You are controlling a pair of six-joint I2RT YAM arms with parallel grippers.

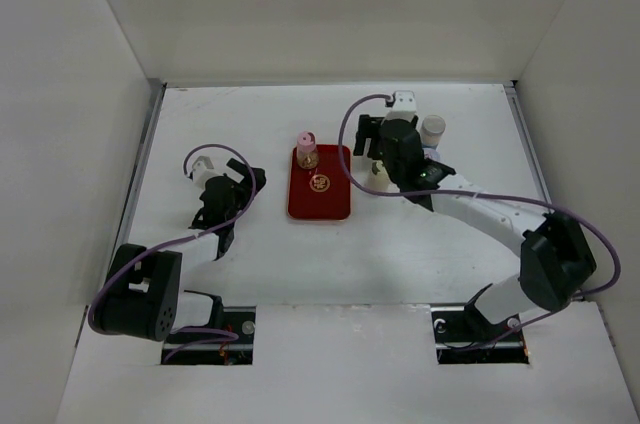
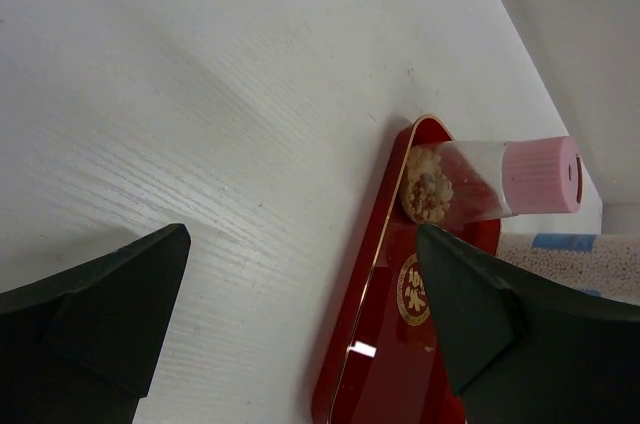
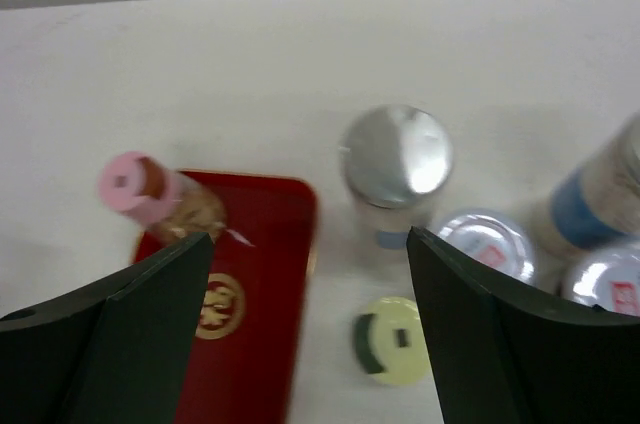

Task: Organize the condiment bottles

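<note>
R gripper [image 3: 308, 244]: wide apart, empty; centre it over silver-lid jar [image 3: 396, 156].
Grip: you pinch below lid, keep upright.
L gripper [image 2: 302, 236]: spread, empty.

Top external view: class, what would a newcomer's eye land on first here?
The red tray at the middle of the table stands out, with a pink-lidded bottle upright on its far left corner. Right of it, the right claw hangs open over a huddle of bottles off the tray.

Robot lab test cell. White desk [image 1: 400, 264] boxed in by bare white panels [image 1: 330, 14]; left arm [image 1: 140, 296], right arm [image 1: 480, 209] bolted at near edge; purple cables [image 1: 341, 144] looping.
</note>
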